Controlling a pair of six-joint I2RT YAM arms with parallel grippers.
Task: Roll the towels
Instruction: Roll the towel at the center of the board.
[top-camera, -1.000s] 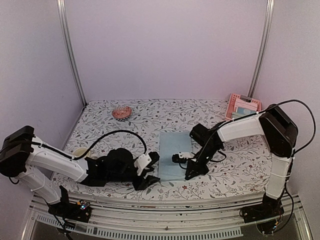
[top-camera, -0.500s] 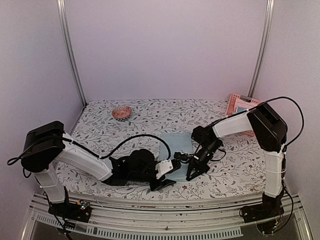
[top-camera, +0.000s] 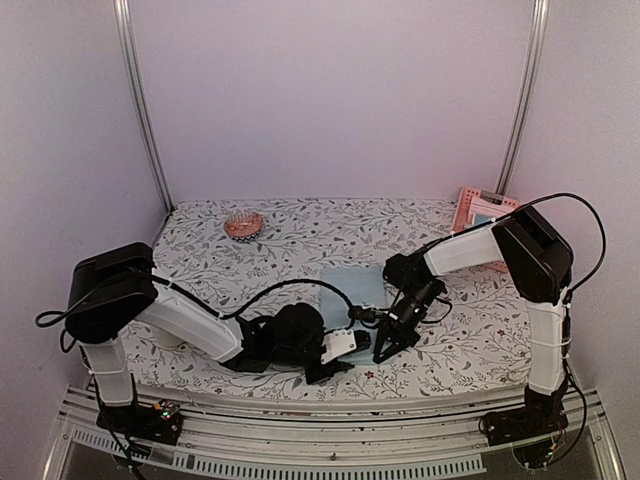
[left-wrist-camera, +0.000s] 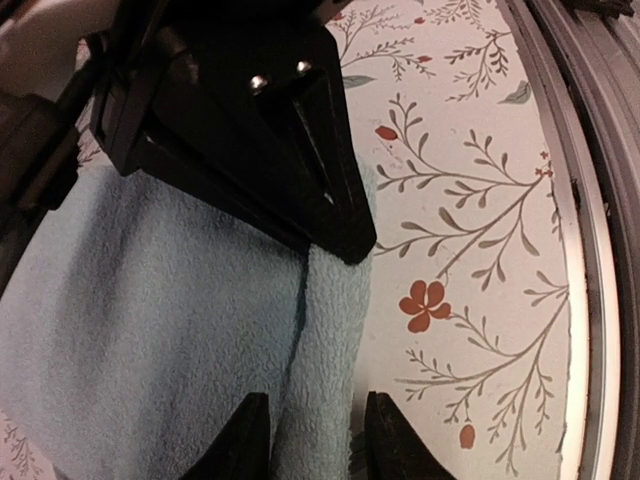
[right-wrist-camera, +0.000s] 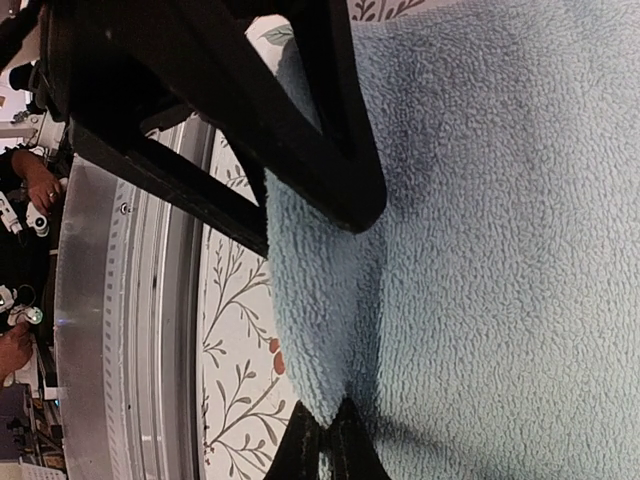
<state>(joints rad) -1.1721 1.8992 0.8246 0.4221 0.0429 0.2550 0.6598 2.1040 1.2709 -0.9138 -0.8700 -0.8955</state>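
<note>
The light blue towel (top-camera: 356, 284) lies flat on the flowered tablecloth (top-camera: 470, 335), its near edge close to the table's front rail (top-camera: 300, 408). Bare cloth lies open at 3 o'clock and at 12 o'clock, up to the pink dish (top-camera: 243, 224) and pink rack (top-camera: 487, 210), while the left arm (top-camera: 190, 325) lies across the 9 o'clock side. The right gripper (right-wrist-camera: 322, 445), at the towel's 6 o'clock edge, is pressed together, pinching a raised fold of terry; just at its 9 o'clock the left gripper (left-wrist-camera: 310, 440) straddles the same turned-up edge with fingers narrowly apart, and whether they squeeze it cannot be told.
</note>
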